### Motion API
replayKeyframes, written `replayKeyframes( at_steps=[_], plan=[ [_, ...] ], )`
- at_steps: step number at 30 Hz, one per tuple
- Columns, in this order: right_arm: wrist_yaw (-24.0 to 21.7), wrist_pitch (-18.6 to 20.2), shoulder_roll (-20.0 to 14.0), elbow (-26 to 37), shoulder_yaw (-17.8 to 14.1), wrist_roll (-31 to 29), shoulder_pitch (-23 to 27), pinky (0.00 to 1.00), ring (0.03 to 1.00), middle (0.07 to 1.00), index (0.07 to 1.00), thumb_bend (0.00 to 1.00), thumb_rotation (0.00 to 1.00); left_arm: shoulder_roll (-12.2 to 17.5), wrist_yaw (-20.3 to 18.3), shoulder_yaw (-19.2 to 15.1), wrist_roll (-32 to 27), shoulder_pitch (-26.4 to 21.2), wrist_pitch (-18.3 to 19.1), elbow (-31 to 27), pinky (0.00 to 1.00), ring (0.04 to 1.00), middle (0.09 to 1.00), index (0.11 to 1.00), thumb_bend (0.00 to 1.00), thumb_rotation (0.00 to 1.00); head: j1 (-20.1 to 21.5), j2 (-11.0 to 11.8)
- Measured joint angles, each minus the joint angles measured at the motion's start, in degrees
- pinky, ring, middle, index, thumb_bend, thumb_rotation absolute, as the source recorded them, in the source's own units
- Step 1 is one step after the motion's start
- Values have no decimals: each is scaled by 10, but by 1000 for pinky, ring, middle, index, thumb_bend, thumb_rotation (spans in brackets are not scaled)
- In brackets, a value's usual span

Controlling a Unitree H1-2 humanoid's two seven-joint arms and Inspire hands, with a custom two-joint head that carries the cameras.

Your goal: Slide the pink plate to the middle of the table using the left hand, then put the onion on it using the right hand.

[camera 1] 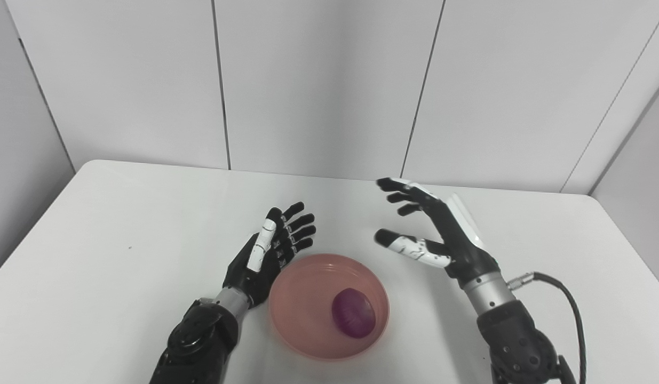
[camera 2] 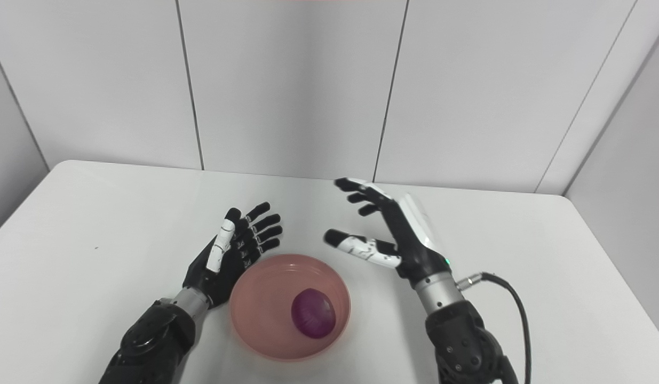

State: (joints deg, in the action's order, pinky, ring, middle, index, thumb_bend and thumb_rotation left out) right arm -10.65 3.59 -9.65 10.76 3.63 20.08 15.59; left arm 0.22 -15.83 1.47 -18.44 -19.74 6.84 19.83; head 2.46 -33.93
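A pink plate (camera 1: 300, 298), shaped like a shallow bowl, sits on the white table near its front middle. A purple onion (camera 1: 353, 312) lies inside it, toward its right side. My left hand (camera 1: 270, 250) is open, fingers spread and pointing away from me, just beside the plate's left rim; I cannot tell whether it touches the rim. Held above the table to the right of the plate and beyond it, my right hand (camera 1: 433, 232) is open, fingers spread and thumb pointing left, holding nothing.
The white table (camera 1: 121, 224) has rounded far corners and meets grey wall panels at the back. A black cable (camera 1: 566, 304) loops from the right wrist.
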Motion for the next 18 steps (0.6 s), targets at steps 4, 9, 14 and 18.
replayKeyframes(
  at_steps=[4,9,14,18],
  plan=[
    [8,0,26,-12,-22,-76,-27,778,835,860,875,833,937,1,0,0,0,0,0,0,898,881,880,873,817,863,7,0],
    [17,7,72,-54,-40,-165,-59,920,913,909,904,896,944,2,-1,0,0,0,0,0,886,878,886,876,813,870,8,0],
    [19,32,102,-115,-55,-236,-70,970,962,956,952,915,978,4,-1,1,0,2,0,-3,876,876,885,881,810,873,6,0],
    [17,33,109,-131,-58,-266,-69,994,964,963,965,903,991,7,-1,3,2,4,0,-5,871,876,885,888,811,880,6,3]
  ],
)
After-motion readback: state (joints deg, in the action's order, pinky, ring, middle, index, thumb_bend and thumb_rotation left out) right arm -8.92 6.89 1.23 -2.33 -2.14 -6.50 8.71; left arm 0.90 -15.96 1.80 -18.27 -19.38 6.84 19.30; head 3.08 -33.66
